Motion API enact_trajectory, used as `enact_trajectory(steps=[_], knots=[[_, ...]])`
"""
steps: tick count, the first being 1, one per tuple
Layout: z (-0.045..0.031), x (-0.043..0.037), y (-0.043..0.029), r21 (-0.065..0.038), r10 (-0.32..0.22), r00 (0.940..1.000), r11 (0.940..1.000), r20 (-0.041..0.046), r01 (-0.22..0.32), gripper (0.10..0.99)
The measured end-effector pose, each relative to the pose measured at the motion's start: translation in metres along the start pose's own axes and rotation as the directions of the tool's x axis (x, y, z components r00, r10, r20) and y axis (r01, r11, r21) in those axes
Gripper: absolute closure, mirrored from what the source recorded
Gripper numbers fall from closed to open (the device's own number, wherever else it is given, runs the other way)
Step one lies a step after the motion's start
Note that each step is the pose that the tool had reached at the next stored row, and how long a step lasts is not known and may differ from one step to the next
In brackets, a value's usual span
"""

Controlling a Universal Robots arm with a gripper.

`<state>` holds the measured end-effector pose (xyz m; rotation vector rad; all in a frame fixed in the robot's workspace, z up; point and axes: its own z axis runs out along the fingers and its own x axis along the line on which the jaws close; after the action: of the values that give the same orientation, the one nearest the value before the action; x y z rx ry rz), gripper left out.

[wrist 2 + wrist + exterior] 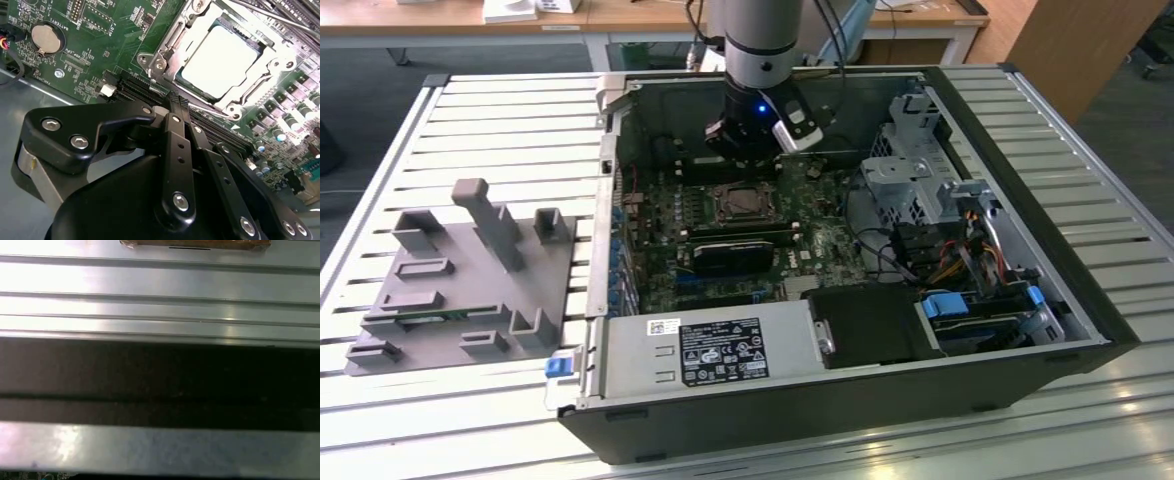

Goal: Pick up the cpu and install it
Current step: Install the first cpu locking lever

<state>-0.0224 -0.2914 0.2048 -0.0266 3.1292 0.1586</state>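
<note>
- The cpu (pixel 220 60), a flat square chip with a smooth silver-grey top, lies seated in the metal-framed socket (pixel 165 45) on the green motherboard (pixel 720 265).
- The end effector (pixel 175 107), matte black with bolted linkage bars, hangs just beyond the socket's far side in the exterior view; its fingers meet at the tip, clenched on nothing.
- The open black computer case (pixel 854 400) rests on a ribbed metal surface (pixel 480 130), its walls boxing in the arm.
- A grey moulded fixture (pixel 460 285) sits on the exterior view's left, well apart.
</note>
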Motion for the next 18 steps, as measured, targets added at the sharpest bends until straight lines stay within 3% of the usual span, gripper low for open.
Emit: enact_trajectory(steps=[6, 13, 14, 18], knots=[[0.0051, -0.0022, -0.0006, 0.000, 0.000, 1.0000, 1.0000, -0.0017, 0.000, 0.980], [0.0023, -0.0025, -0.0002, 0.000, 0.000, 1.0000, 1.0000, -0.0016, 0.000, 0.980], [0.0033, -0.0026, -0.0003, 0.009, 0.000, 1.0000, 1.0000, -0.0018, 0.000, 0.980], [0.0057, -0.0029, -0.0007, 0.014, 0.000, 1.0000, 0.9999, -0.0023, 0.000, 0.980]])
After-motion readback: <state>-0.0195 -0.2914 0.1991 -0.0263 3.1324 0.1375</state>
